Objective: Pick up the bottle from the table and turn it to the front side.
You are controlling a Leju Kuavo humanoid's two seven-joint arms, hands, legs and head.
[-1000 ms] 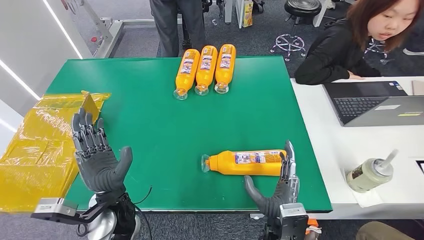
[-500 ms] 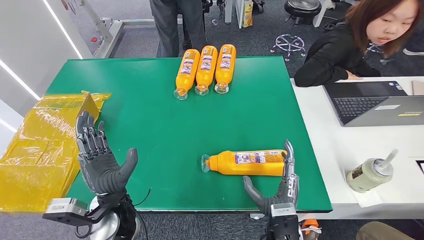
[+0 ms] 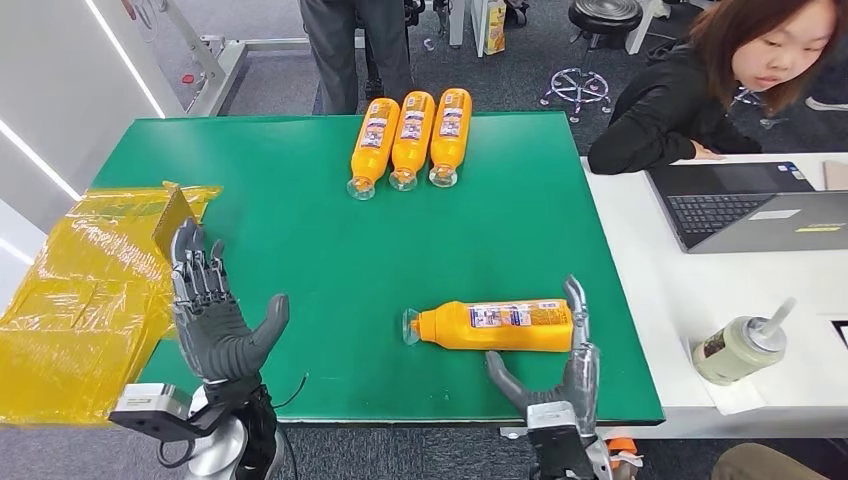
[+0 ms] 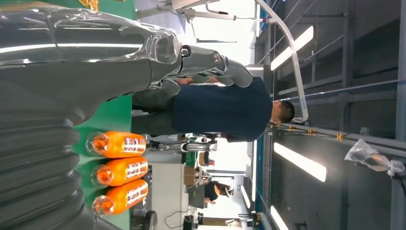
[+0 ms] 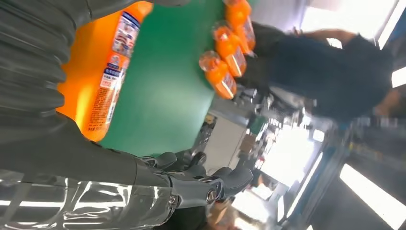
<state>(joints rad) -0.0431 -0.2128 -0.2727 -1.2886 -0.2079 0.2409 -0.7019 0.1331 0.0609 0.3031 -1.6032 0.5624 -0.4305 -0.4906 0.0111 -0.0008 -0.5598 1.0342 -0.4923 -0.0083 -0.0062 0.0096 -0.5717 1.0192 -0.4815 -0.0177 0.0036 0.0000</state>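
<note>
Right hand poised beside the lying bottle, not yet gripping.

Head view: the bottle (image 3: 492, 326) lies on its side on the green table (image 3: 300, 250), cap toward the left; the right hand (image 3: 555, 375) sits open at its base end, fingers spread apart, likely lining up a grasp. The left hand (image 3: 213, 315) is raised, open and empty, well clear. Left wrist view: three bottles (image 4: 117, 170) lie in a row at the far edge. Right wrist view: the bottle's label sits well clear of the palm.
</note>
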